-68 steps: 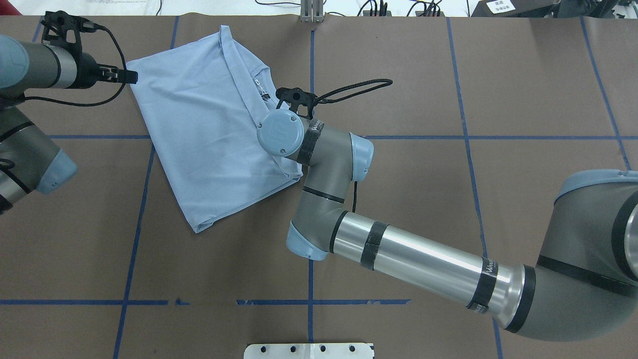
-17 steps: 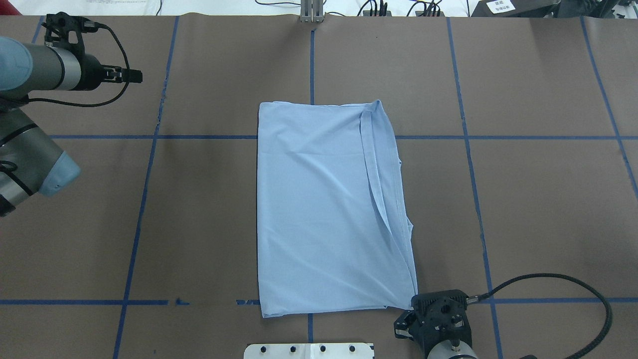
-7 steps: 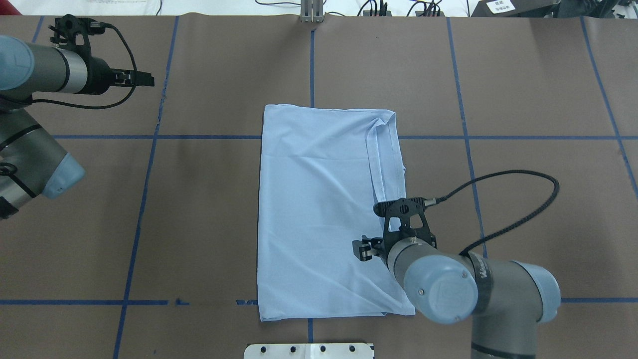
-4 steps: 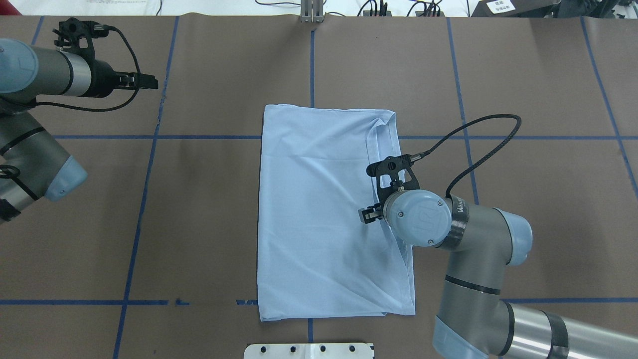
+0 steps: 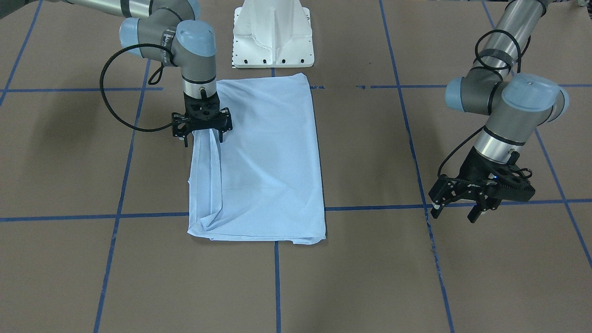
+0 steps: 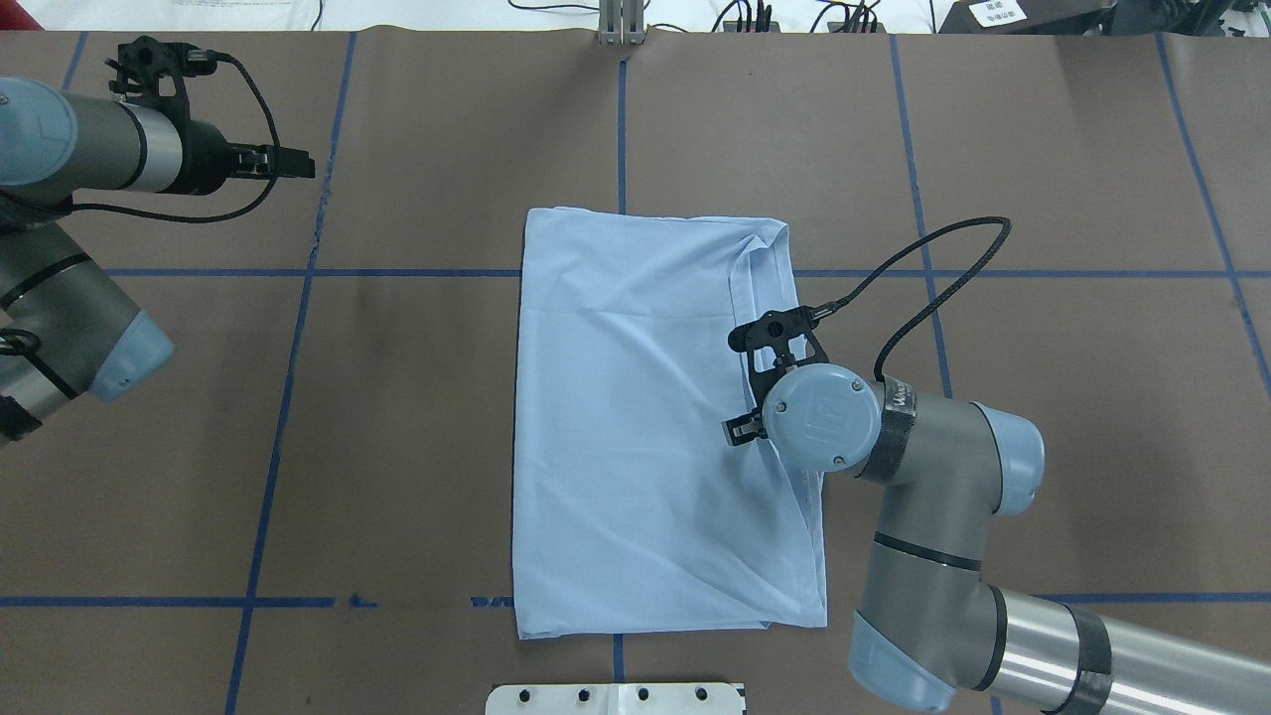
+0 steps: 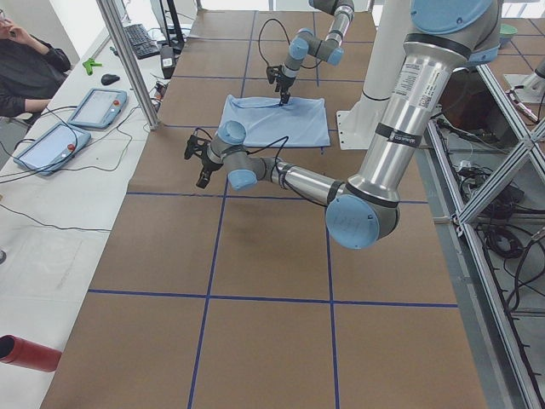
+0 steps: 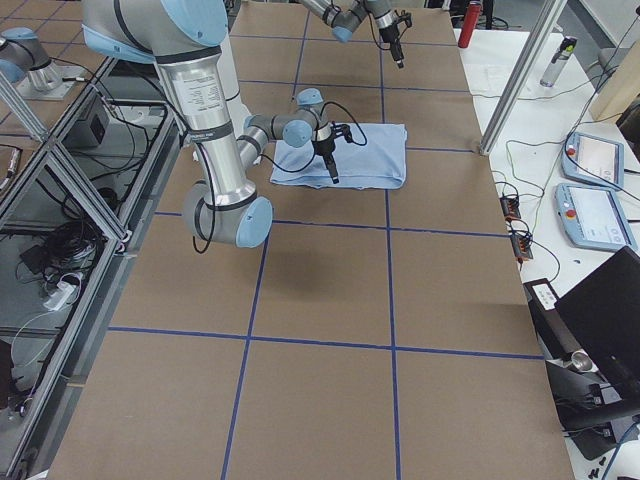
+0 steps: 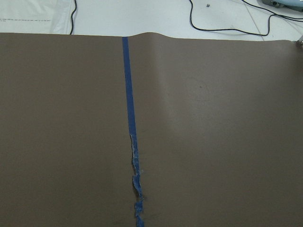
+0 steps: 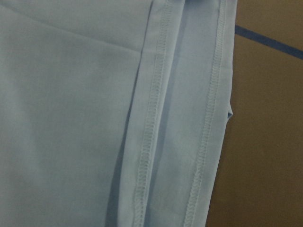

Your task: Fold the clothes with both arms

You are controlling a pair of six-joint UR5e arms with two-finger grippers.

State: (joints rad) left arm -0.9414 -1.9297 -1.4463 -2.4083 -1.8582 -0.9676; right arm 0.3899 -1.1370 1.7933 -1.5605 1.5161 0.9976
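Where the middle line of blue tape [image 6: 621, 129] runs down the table [image 6: 1043, 397], item one: a light blue pillowcase, lying flat as a long rectangle, its near end just short of the white pedestal [image 5: 273, 32]. Any print or label is out of sight, presumably turned inside the folds. Along the robot's right side two stitched hems [image 10: 151, 142] lie nearly parallel, one overlapping the other, so that edge is the loose, layered one and probably the place to take hold for the next fold. Item two: right gripper [image 5: 203, 138], pointing straight down over that edge about halfway along, fingers spread wide with the hem strip between them and holding nothing; whether the tips touch the cloth I cannot tell. It looks placed to pinch those layers together. Item three: left gripper [image 5: 455, 213], well apart from the pillowcase near the table's far left corner, fingers also apart and empty, hanging well above bare brown paper beside a frayed tape line [image 9: 135, 165], seemingly kept clear until a second hold is wanted.
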